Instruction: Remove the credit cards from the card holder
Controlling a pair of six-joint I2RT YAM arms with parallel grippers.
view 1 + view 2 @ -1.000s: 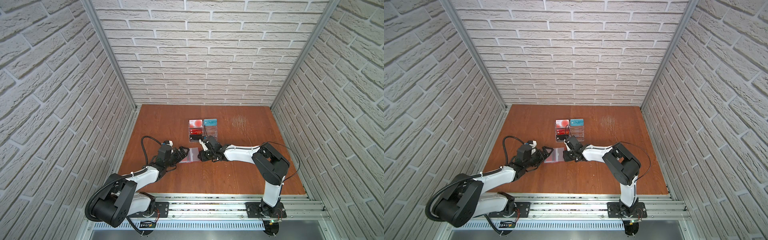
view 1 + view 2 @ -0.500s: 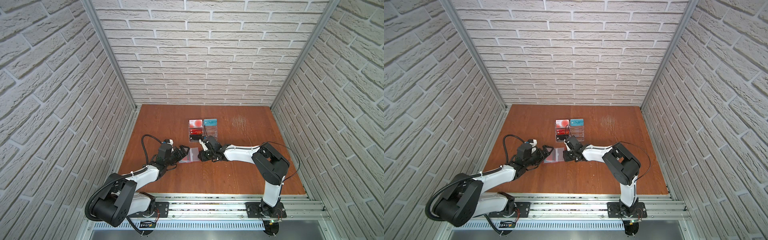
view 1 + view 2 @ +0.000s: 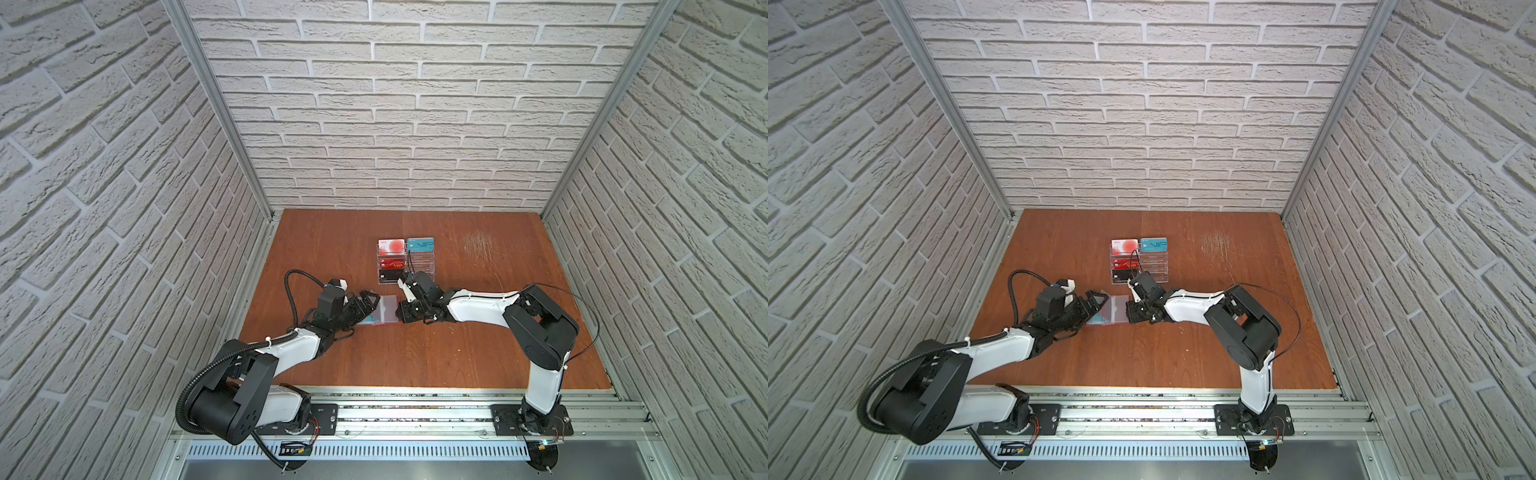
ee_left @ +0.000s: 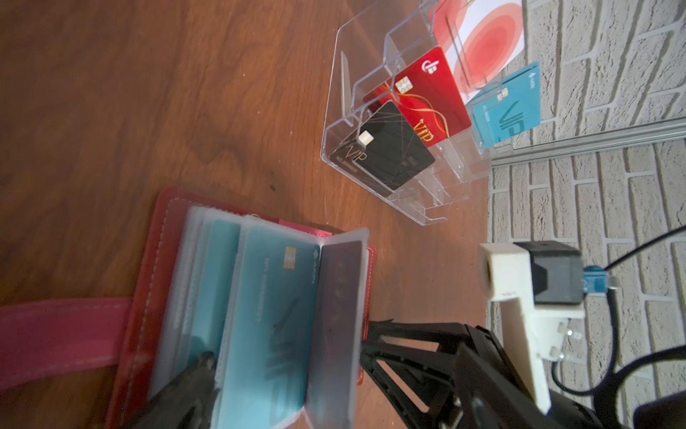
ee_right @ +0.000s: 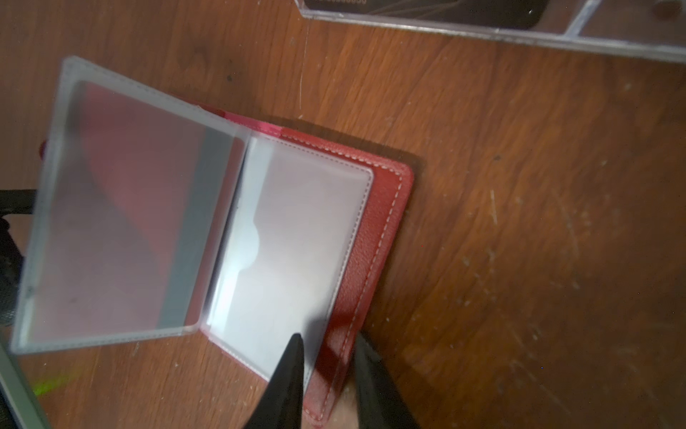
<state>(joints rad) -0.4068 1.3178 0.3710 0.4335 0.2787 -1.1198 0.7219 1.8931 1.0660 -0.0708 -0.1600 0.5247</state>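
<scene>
While straddling the card holder (image 5: 386, 208) edge, lower centre, with right gripper (image 5: 328, 345) narrowly parted and left gripper (image 3: 368, 306) wide apart, risks loose sleeve page (image 4: 336, 319) flopping onto teal credit card (image 4: 274, 297).

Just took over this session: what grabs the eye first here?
The red card holder lies open at the scene's centre, a teal card showing through one clear sleeve. The right gripper has its fingers straddling the holder's cover edge. Toward the back wall stands a clear acrylic stand displaying more cards.
</scene>
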